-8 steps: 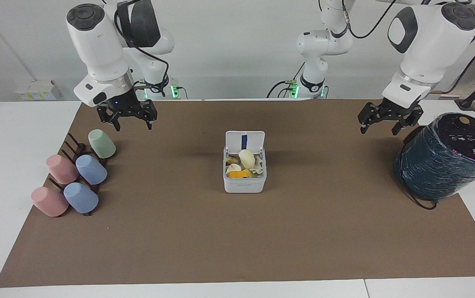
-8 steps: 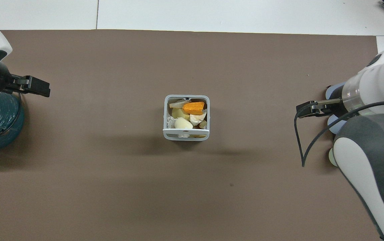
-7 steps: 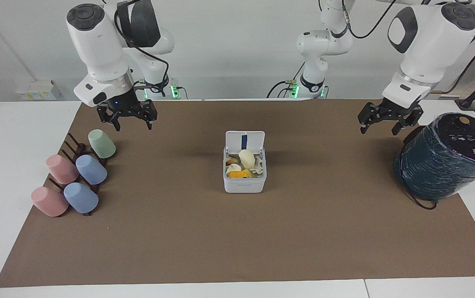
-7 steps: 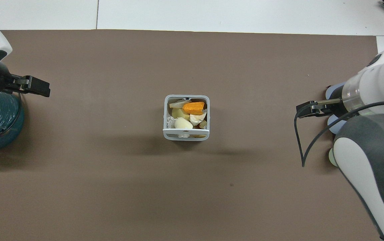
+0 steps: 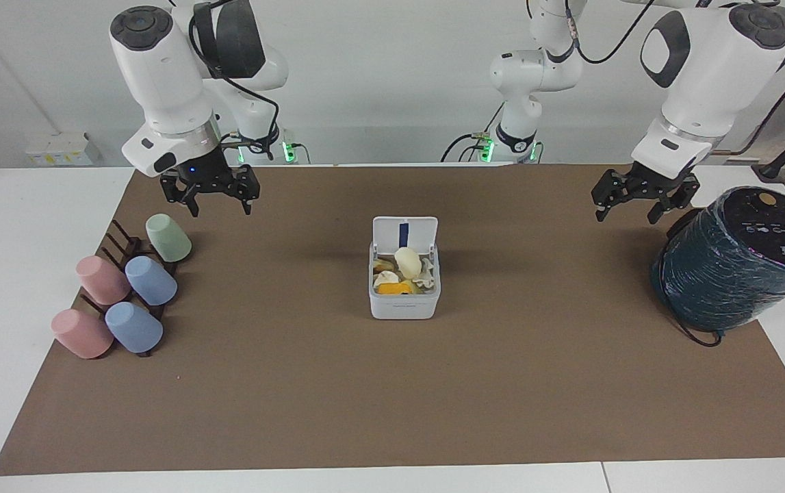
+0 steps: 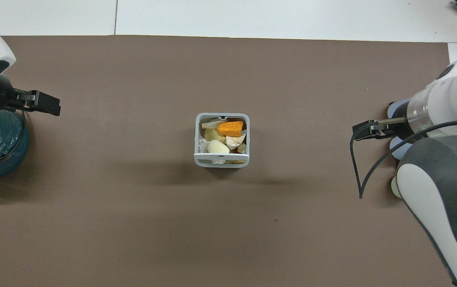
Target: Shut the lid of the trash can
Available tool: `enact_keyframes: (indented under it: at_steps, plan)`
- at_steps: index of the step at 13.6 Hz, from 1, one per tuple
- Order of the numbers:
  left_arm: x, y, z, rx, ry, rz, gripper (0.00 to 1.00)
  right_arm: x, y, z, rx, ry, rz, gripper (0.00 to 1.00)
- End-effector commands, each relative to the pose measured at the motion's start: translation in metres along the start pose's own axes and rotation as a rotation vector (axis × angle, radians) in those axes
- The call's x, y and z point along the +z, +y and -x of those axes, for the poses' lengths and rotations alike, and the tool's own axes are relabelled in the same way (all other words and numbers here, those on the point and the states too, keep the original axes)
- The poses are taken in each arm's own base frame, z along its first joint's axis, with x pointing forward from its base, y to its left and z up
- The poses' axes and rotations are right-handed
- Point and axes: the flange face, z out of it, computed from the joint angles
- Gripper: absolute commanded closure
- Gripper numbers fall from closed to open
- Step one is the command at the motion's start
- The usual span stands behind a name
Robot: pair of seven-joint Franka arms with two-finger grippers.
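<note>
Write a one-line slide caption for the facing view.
Both open grippers, left and right, wait apart from the trash can, its lid upright.

a robotics lab: two white arms (image 5: 159, 89) bolted at a mat-covered table (image 5: 392, 411) against bare walls.

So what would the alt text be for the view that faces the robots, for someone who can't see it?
A small white trash can stands mid-table on a brown mat, its lid upright and open, food scraps inside. The right gripper hangs open over the mat near a rack of pastel cups; the left gripper hangs open beside a dark teal cylinder.
</note>
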Motion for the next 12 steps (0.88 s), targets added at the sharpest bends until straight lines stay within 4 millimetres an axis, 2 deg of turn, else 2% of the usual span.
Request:
enact_keyframes:
  at_steps: [1,4,7,9,12]
  plan:
    - [0.003,0.014,0.015,0.016,0.003,-0.022,0.0,-0.002,0.004,0.006,-0.001,0.001,-0.019,0.0]
    - [0.014,0.054,0.025,-0.004,-0.008,-0.013,0.0,-0.002,0.004,0.006,-0.001,0.001,-0.019,0.0]
    - [0.038,0.115,0.049,-0.015,-0.009,-0.006,0.39,-0.002,0.004,0.006,-0.001,0.001,-0.019,0.0]
    - [0.046,0.147,0.063,-0.01,-0.014,0.013,0.59,-0.002,0.004,0.006,-0.001,0.001,-0.019,0.0]
    - [0.05,0.204,0.075,-0.061,0.019,0.05,0.71,-0.001,0.004,0.006,-0.001,0.0,-0.019,0.0]
